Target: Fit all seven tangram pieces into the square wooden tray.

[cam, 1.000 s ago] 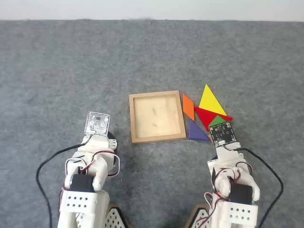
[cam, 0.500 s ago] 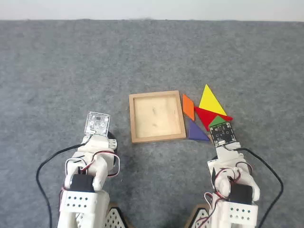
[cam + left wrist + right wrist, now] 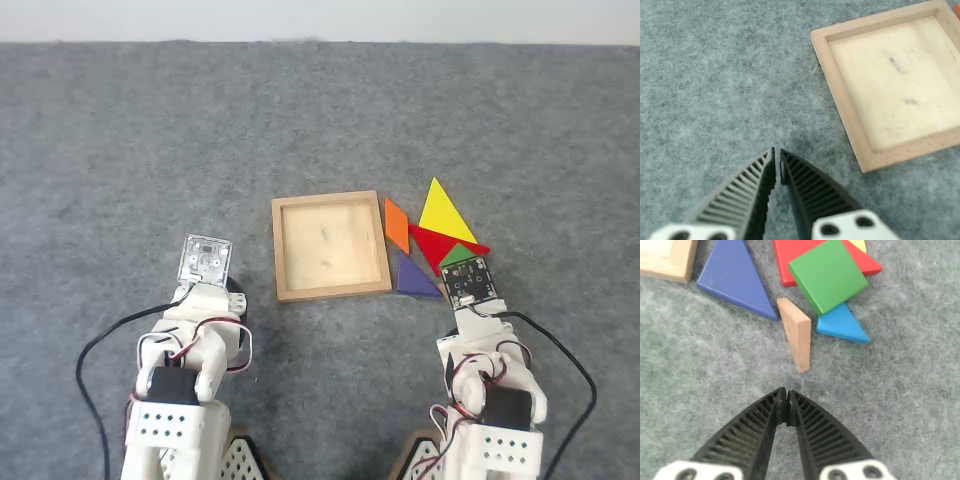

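The square wooden tray (image 3: 278, 250) lies on the grey felt table (image 3: 150, 130), the coloured tangram pieces (image 3: 432, 243) clustered just beside it on the right arm's side, while the left gripper (image 3: 777, 151) and right gripper (image 3: 786, 391) both have jaws pressed together, holding nothing.

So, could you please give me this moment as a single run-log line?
tray: holds no pieces | tangram pieces: clustered beside tray | left pincer: shut, empty | right pincer: shut, empty

No change is observed. The left gripper (image 3: 778, 152) and right gripper (image 3: 786, 392) have not moved. The tangram pieces (image 3: 430, 243) have not shifted.
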`<state>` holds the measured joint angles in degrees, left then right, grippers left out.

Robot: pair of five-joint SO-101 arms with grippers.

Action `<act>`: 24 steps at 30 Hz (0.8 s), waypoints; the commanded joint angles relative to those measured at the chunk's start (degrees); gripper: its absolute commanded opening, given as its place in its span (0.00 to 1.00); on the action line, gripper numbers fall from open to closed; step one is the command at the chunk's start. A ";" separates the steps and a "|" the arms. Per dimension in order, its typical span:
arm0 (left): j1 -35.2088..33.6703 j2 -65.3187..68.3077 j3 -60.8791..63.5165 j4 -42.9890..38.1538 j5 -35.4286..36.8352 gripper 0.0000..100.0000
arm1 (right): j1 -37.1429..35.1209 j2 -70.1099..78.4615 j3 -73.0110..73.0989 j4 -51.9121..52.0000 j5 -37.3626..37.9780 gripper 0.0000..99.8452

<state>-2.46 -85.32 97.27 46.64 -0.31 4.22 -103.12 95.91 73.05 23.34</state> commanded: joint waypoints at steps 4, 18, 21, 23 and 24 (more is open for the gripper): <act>-0.26 -0.70 -0.48 0.09 0.35 0.02 | 0.48 -0.92 0.62 -0.40 -0.18 0.01; -0.26 -0.70 -0.48 0.09 0.35 0.02 | 8.48 -0.92 -3.60 -5.67 13.19 0.01; -0.26 -0.70 -0.48 0.09 0.35 0.02 | 0.84 -0.84 -8.35 -2.42 14.68 0.06; -0.26 -0.70 -0.48 0.09 0.35 0.02 | -2.86 -0.57 -12.31 -1.54 13.45 0.11; -0.26 -0.70 -0.48 0.09 0.35 0.02 | -3.03 0.31 -14.51 -1.80 12.57 0.12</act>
<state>-2.46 -85.32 97.27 46.64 -0.31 6.42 -103.12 91.16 70.42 37.14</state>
